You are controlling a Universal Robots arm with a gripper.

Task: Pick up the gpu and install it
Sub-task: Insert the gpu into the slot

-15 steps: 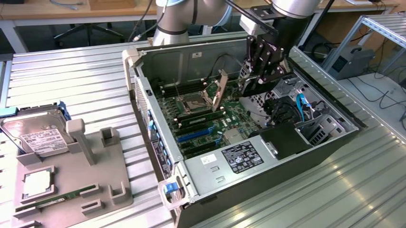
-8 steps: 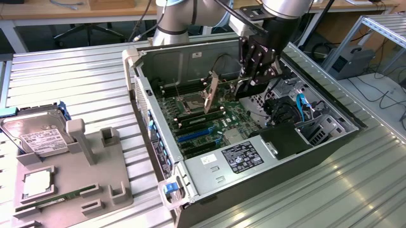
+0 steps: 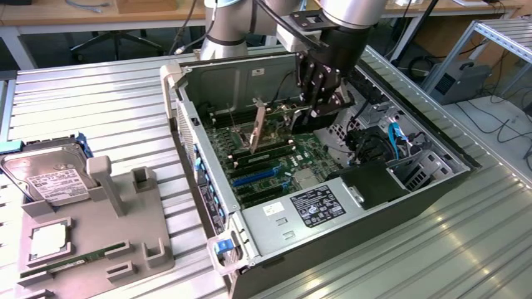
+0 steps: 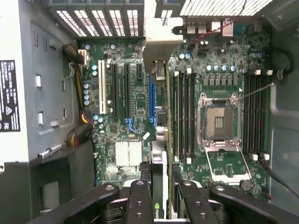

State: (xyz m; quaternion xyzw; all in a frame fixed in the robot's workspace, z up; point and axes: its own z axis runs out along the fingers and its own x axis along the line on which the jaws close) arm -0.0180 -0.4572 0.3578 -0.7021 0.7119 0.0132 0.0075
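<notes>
Hand (image 4: 162, 198) is part-closed and clamped on the graphics card (image 4: 159, 175), fingers (image 4: 139, 205) on either face, gripping the end away from the bracket. Makes sense: it's a thin card, so a narrow pinch across its thickness keeps it stiff and edge-down.

Card stands upright inside the open computer case (image 3: 241, 78), long edge running along the board's slots. Its silver bracket (image 4: 159, 44) points at the vented rear wall, where it has to line up. In the wrist view the card sits just beside the blue slot (image 4: 152, 93), between that and the memory slots (image 4: 184, 112). Can't tell whether the contact edge touches a slot or hovers above it; reads as not seated yet.

Open processor socket (image 4: 218, 122) is beyond the memory slots, apart from the card. Power supply (image 3: 320, 205) with its label sits at the case's near end, well apart from the hand.

Case lies on its side, open face up, on the ribbed metal bench (image 3: 99, 106), toward the edge on the exterior view's right; that gives the arm top-down access. Near the bench's corner on the exterior view's left, a grey parts holder (image 3: 124, 249) carries a hard drive (image 3: 50, 177), a processor chip (image 3: 50, 240) and a memory stick (image 3: 71, 265). Judging by that, the pick is done and the install is underway.
</notes>
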